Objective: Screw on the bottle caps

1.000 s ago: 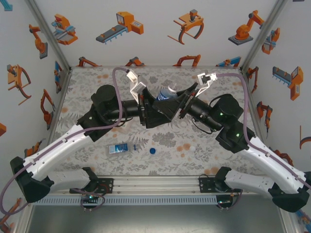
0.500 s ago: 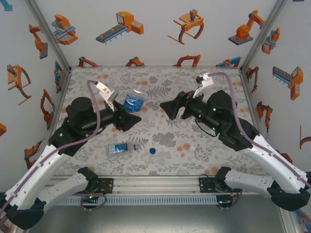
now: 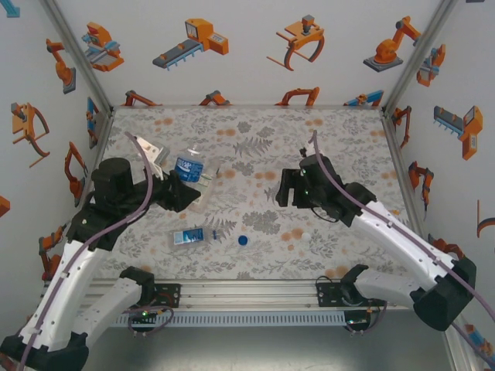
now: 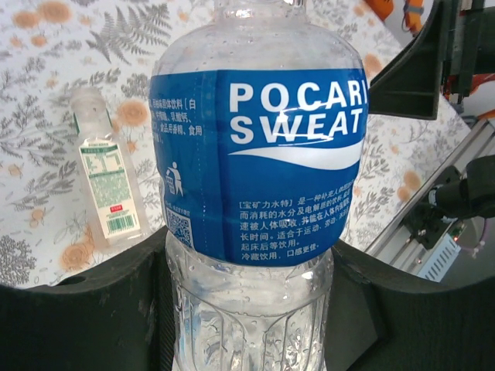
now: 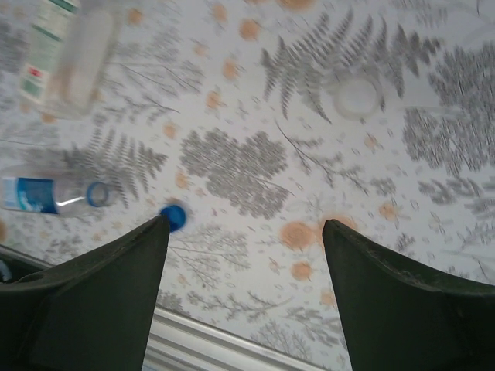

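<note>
Left gripper (image 4: pixel 247 309) pinches a blue-label bottle (image 4: pixel 259 162), at 10 o'clock on the table (image 3: pixel 348 131). Right gripper (image 5: pixel 246 224) is spread and empty. Blue cap (image 3: pixel 243 239) lies at 6 o'clock.

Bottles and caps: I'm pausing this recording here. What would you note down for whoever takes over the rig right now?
Left end effector: shut on the Pocari Sweat bottle. Its neck shows only small from above, so I cannot tell whether it is capped.
Right end effector: open, empty, above the table near the blue cap.
Lying on the table: the slim green-label bottle and the second blue-label bottle, whose mouth looks open. The blue cap and the white cap lie loose.
Done: nothing confirmed.
Left: cap both lying bottles and check the held one.
</note>
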You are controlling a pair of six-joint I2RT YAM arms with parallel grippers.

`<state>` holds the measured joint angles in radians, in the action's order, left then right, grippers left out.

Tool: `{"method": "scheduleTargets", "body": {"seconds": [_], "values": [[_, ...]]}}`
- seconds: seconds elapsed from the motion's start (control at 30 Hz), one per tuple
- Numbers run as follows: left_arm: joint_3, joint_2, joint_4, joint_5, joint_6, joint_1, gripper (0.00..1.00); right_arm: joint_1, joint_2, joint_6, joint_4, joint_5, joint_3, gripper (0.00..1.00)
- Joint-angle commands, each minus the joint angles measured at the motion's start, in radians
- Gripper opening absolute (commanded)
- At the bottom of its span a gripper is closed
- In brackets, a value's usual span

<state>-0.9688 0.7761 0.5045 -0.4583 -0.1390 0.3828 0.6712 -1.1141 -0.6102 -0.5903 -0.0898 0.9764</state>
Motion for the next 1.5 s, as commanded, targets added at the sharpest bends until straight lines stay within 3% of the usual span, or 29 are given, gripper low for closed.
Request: {"method": "scheduleTargets", "body": {"seconds": [0.0, 0.23, 0.43, 0.63, 1.0, 1.23, 1.47], "values": [[0.009, 0.031, 0.045, -0.087, 0.093, -0.03, 0.0, -0.041, -0.034, -0.059, -0.105, 0.039, -0.055, 0.7], [0.063, 0.046, 0.059, 0.031, 0.218, -0.034, 0.0, -0.076, -0.088, -0.064, -0.11, 0.021, -0.168, 0.62], [0.227, -0.032, -0.055, 0.127, 0.174, -0.035, 0.0, -0.08, -0.148, -0.082, -0.083, -0.013, -0.227, 0.57], [0.23, -0.055, -0.073, 0.166, 0.175, -0.035, 0.01, -0.079, -0.185, -0.102, -0.002, -0.01, -0.288, 0.54], [0.229, -0.028, -0.083, 0.153, 0.18, -0.035, 0.01, -0.079, -0.22, -0.102, 0.04, -0.019, -0.305, 0.4], [0.229, -0.016, -0.089, 0.151, 0.179, -0.036, 0.04, -0.071, -0.256, -0.083, 0.021, -0.002, -0.241, 0.37], [0.226, -0.003, -0.089, 0.148, 0.18, -0.036, 0.07, 0.031, -0.364, -0.086, 0.013, -0.01, -0.108, 0.36]]}}
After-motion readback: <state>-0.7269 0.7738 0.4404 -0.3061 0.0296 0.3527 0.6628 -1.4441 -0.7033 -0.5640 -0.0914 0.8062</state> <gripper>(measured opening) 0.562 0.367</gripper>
